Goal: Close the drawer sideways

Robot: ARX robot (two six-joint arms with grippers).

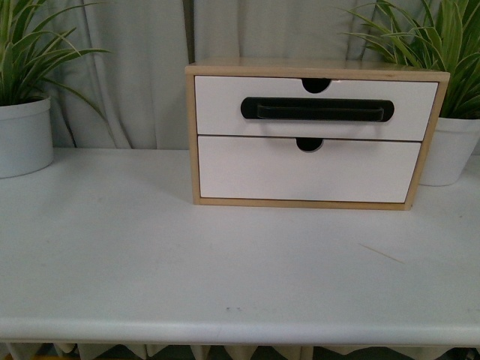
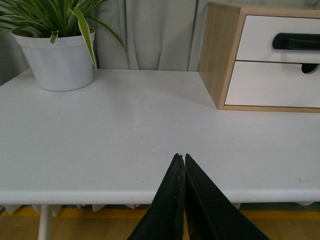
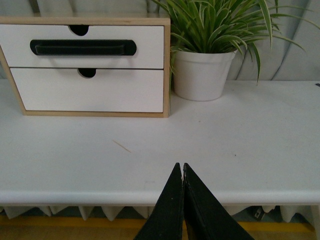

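the drawer (image 1: 315,109) sits upper centre in the front view, topmost in its box (image 1: 192,135), well apart from both arms. left fingers (image 2: 167,210) and right fingers (image 3: 170,210) are pressed together, empty, over the white tabletop (image 1: 150,255) edge. plants (image 1: 22,135) flank the box, with a curtain (image 1: 135,75) behind.

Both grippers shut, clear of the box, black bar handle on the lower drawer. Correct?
No. The black bar handle is on the upper drawer, not the lower drawer; the front view shows it. The rest holds: left gripper and right gripper are both shut, clear of the box.
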